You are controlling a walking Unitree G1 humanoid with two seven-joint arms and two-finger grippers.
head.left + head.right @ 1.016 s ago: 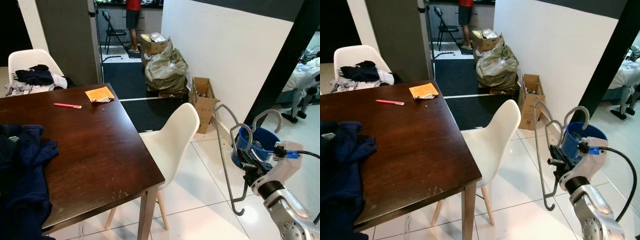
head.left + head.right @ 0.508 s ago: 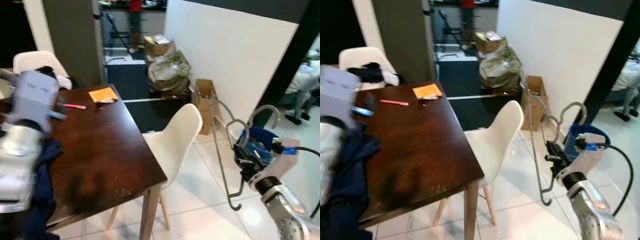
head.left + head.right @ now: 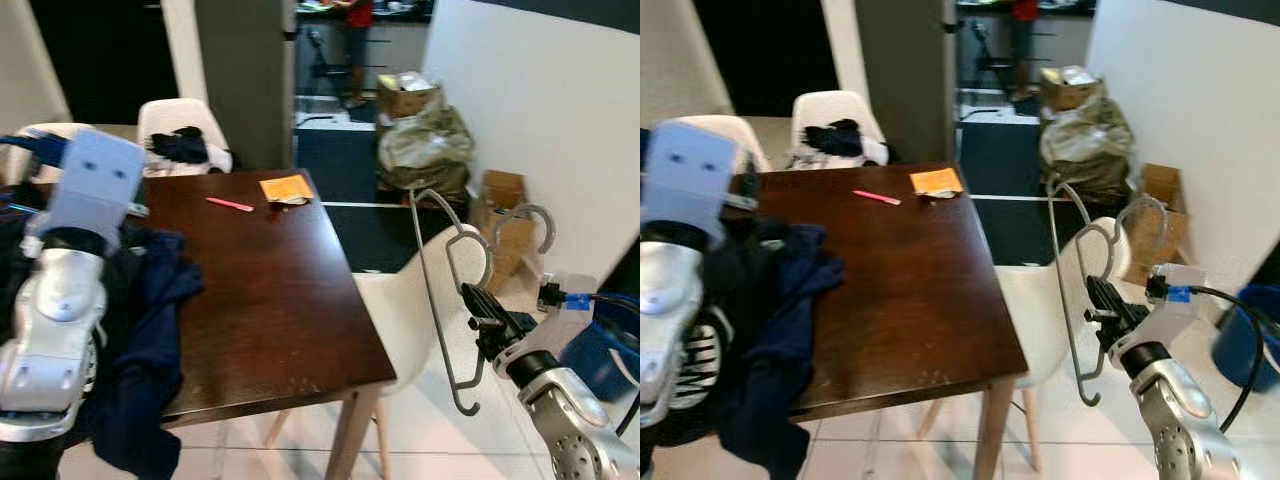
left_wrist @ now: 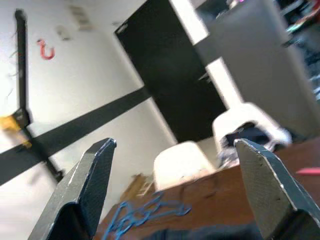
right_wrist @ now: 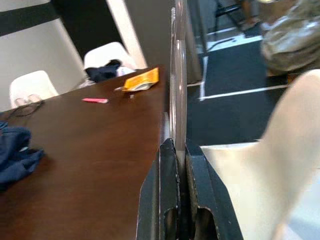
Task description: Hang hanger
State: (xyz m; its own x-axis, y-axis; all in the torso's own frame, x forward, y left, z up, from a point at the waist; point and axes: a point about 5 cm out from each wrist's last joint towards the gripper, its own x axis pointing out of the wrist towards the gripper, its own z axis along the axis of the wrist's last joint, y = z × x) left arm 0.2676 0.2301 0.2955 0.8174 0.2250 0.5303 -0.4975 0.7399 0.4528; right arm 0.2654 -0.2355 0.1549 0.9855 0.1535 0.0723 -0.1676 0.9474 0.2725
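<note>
A grey hanger (image 5: 177, 75) hangs upright with its long bar (image 3: 431, 290) in front of the white chair (image 3: 410, 300). My right gripper (image 3: 487, 322) is shut on it at the lower right, beside the table's right edge. In the right wrist view the two black fingers (image 5: 167, 190) press together around the bar. My left arm (image 3: 60, 300) is raised at the left over the dark blue clothes (image 3: 145, 330). The left gripper (image 4: 175, 185) is open with nothing between its fingers.
A dark brown table (image 3: 270, 290) holds an orange packet (image 3: 285, 187) and a pink pen (image 3: 229, 204). White chairs with clothes (image 3: 185, 145) stand at its far side. Bags and cardboard boxes (image 3: 425, 140) lie by the white wall, a blue bucket (image 3: 600, 350) at the right. A person (image 3: 358, 40) stands far back.
The camera has turned left, so the whole scene has shifted right. My left arm has come up into view at the left. The right gripper still holds the hanger.
</note>
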